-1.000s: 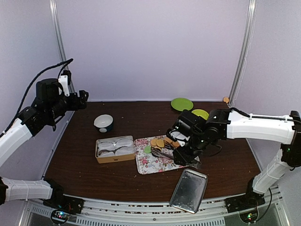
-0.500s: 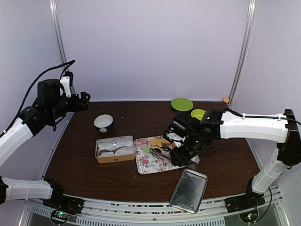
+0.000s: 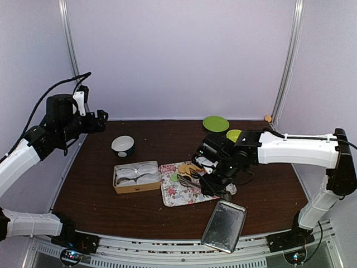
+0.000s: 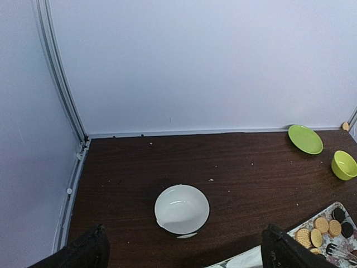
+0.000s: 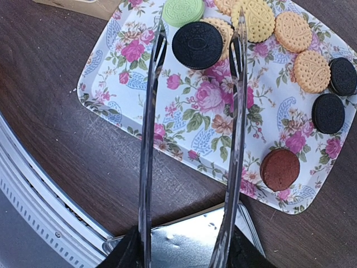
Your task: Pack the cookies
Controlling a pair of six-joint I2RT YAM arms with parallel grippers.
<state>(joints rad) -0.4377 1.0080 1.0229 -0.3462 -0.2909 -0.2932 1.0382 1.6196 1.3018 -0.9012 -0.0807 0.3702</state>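
Observation:
The cookies lie on a floral tray: a black one, a light green one, several orange-yellow ones, two more black ones and a dark red one. My right gripper is shut on metal tongs. The tongs' two arms stand apart on either side of the front black cookie, just above the tray. In the top view the right gripper hovers over the tray. My left gripper is open and empty, high above the table's left rear.
A cardboard box with white paper cups stands left of the tray. A metal lid lies at the front. A white bowl sits at the left, and a green plate and yellow-green bowl at the back right.
My right arm has moved only slightly left with the tongs, still over the tray and the cookies. My left arm has shifted slightly to the right.

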